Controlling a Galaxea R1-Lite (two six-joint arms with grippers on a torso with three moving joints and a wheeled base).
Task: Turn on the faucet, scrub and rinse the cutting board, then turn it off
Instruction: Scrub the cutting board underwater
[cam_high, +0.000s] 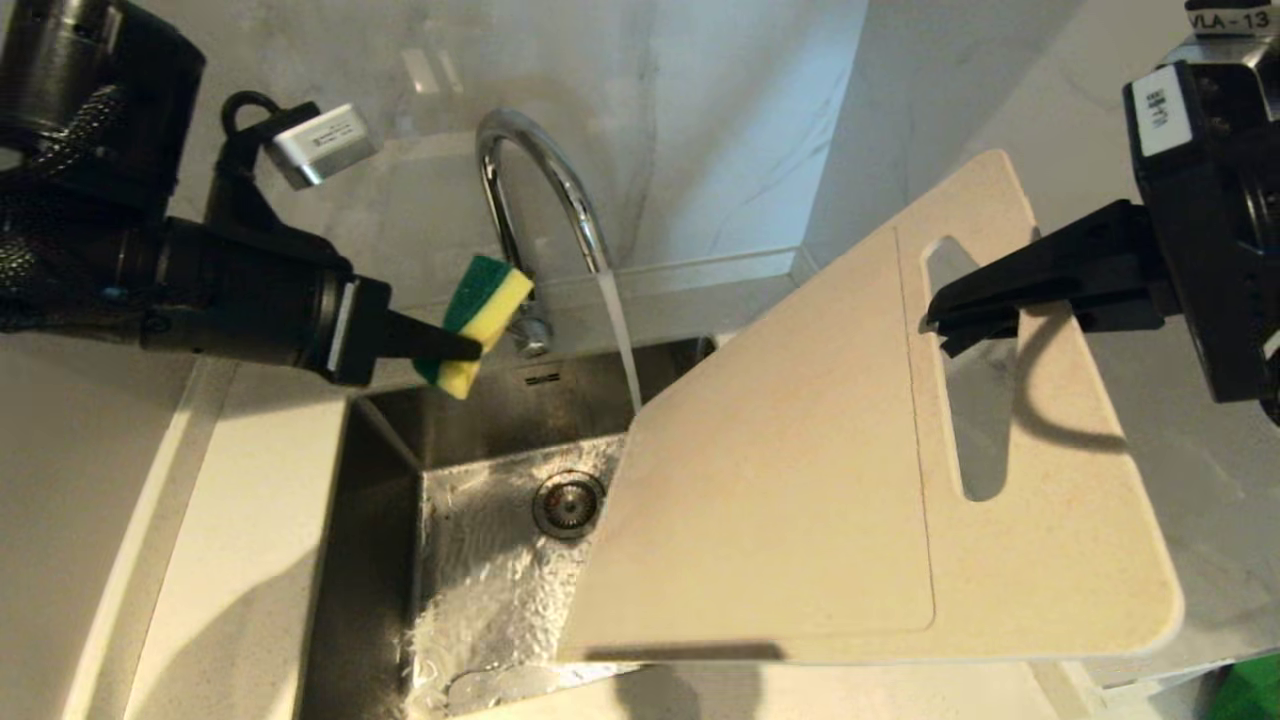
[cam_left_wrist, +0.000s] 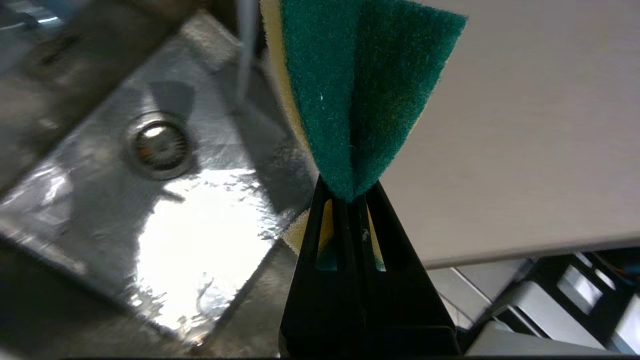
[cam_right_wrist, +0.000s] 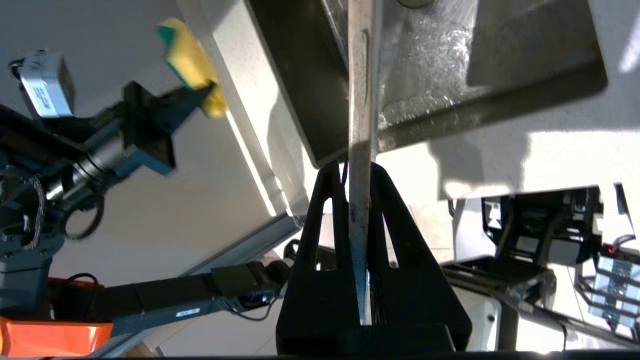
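The chrome faucet (cam_high: 545, 190) arches over the steel sink (cam_high: 470, 560) and water streams from its spout. Its small lever (cam_high: 530, 335) sits at the base. The cream cutting board (cam_high: 840, 440) is held tilted over the sink's right side, its far corner under the stream. My right gripper (cam_high: 945, 320) is shut on the board's edge beside the slot handle (cam_high: 965, 400); the board (cam_right_wrist: 361, 90) shows edge-on between its fingers. My left gripper (cam_high: 470, 348) is shut on a green and yellow sponge (cam_high: 478, 320), held above the sink's left back corner, apart from the board. The sponge's green face (cam_left_wrist: 360, 90) shows in the upper middle of the left wrist view.
White countertop (cam_high: 200, 560) lies left of the sink, and a marble wall (cam_high: 650, 120) stands behind it. The drain (cam_high: 568, 503) lies in the wet basin. A green object (cam_high: 1250, 690) peeks in at the near right corner.
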